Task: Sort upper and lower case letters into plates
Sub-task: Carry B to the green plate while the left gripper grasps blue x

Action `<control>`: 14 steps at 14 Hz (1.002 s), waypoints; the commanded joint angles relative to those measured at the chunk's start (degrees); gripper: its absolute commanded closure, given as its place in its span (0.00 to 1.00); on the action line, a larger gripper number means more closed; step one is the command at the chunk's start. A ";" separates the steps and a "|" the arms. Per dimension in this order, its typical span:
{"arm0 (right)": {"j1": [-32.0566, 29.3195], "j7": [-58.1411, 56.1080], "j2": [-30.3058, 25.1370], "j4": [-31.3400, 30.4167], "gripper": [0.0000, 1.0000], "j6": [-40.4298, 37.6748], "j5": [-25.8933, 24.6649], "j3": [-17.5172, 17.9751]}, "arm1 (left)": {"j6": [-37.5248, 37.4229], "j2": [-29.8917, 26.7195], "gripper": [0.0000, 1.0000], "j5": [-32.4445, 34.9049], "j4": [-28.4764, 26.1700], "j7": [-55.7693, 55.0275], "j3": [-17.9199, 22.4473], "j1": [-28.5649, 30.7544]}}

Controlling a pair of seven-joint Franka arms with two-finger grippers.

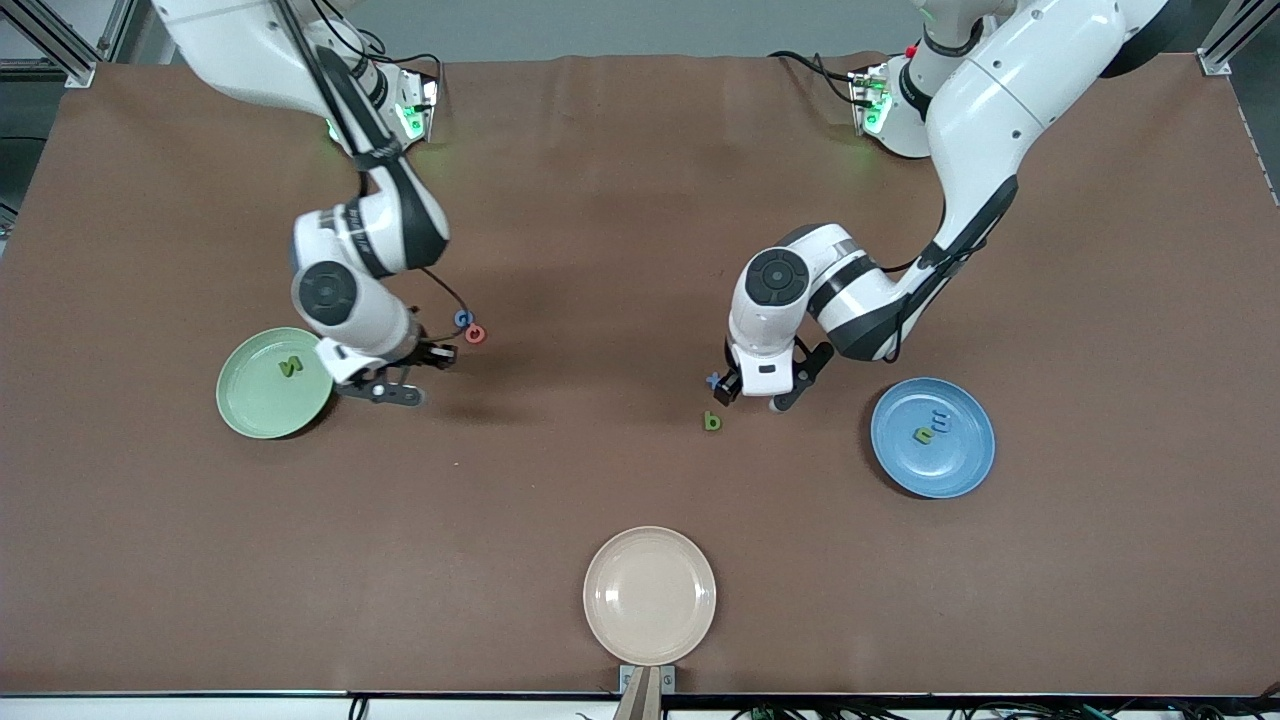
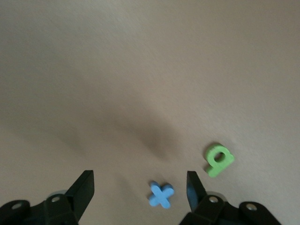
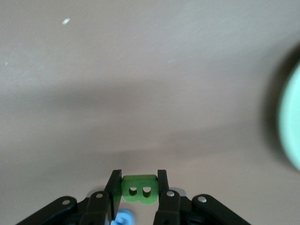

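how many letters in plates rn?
3. Green N piece on the pale green round plate; green piece and blue piece on the medium blue round plate. Right pincer grips a green B, unplaced.

White arms with black joint bands, black cables, black fingers

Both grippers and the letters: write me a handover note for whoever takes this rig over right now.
Right gripper: shut on the green B, beside the green plate.
Left gripper: open, low over the blue x; the green b lies beside it.
Done: a green N lies in the green plate; two letters, one green and one blue, in the blue plate.
Left: drop the B, then sort the x, the b, and the blue and red letters by the right arm. The beige plate holds nothing.
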 commanded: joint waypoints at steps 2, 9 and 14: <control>-8.05 -8.78 -5.28 -4.55 0.80 -0.43 -3.83 0.38 | 1.88 3.69 0.22 1.31 3.08 -0.68 0.37 -2.23; -20.38 -27.25 -1.08 -4.64 0.80 7.29 -4.11 0.47 | 2.59 5.90 0.43 1.48 3.52 0.19 2.22 -4.25; -21.26 -28.41 2.97 -4.64 0.79 11.08 -3.85 0.65 | 2.50 5.64 1.00 1.48 4.14 0.54 2.22 -4.17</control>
